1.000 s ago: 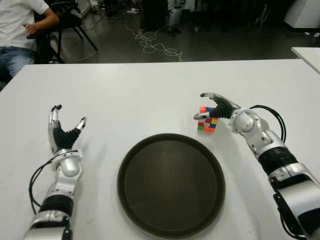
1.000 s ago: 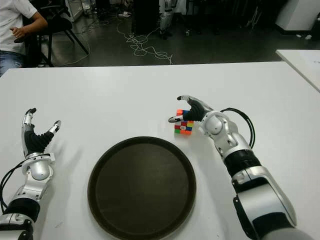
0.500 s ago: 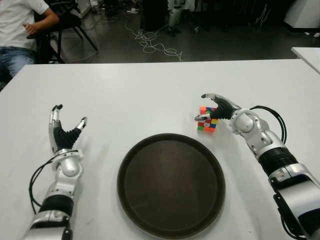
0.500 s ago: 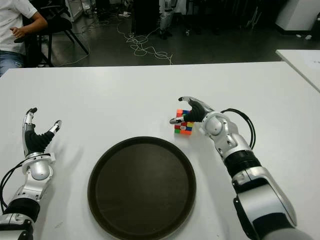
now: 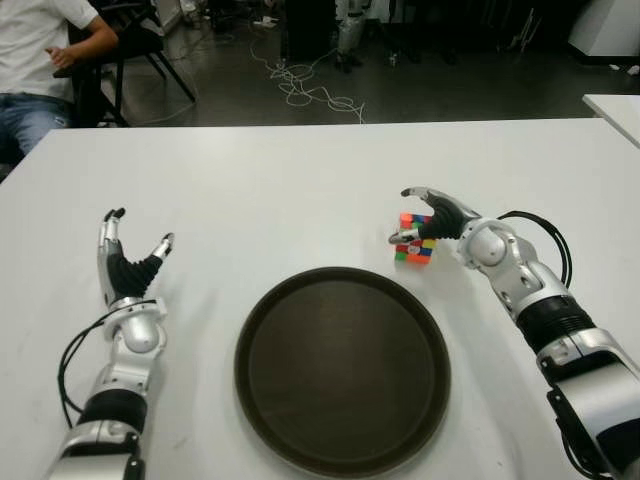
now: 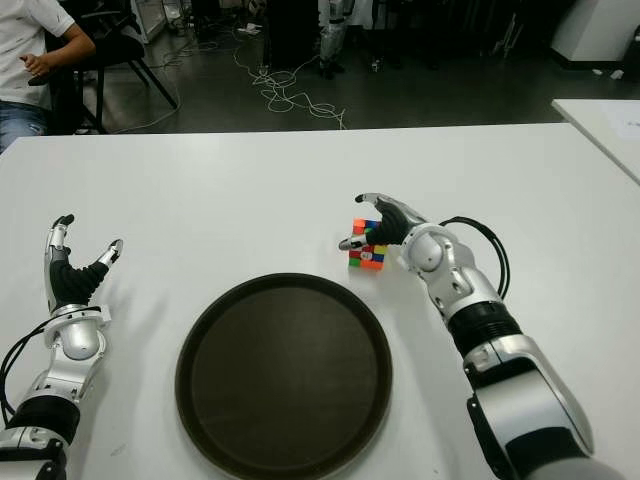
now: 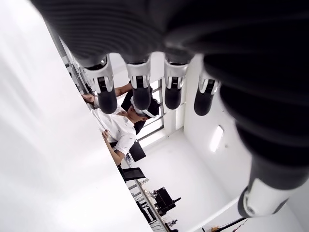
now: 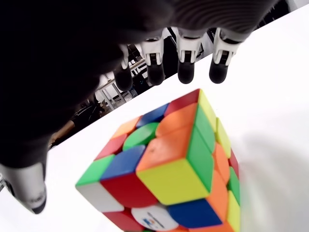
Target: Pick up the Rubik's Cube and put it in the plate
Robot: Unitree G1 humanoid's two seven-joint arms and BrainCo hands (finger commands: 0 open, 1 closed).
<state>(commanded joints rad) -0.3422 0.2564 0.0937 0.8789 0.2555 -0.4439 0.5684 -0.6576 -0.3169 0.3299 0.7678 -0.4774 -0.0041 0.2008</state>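
The Rubik's Cube (image 5: 415, 239) stands on the white table (image 5: 250, 190), just beyond the right part of the far rim of the dark round plate (image 5: 243, 340). My right hand (image 5: 400, 214) arches over the cube from the right. Its fingers (image 8: 186, 67) stretch out above the cube (image 8: 164, 159), and its thumb (image 8: 29, 193) hangs beside it; none of them clamps the cube. The hand is open. My left hand (image 5: 130, 248) shows left of the plate, fingers (image 7: 140, 92) spread upward and holding nothing.
A person (image 5: 40, 60) sits on a chair beyond the table's far left corner. Cables (image 5: 300, 85) lie on the dark floor behind the table. Another white table's corner (image 5: 615, 108) shows at the far right.
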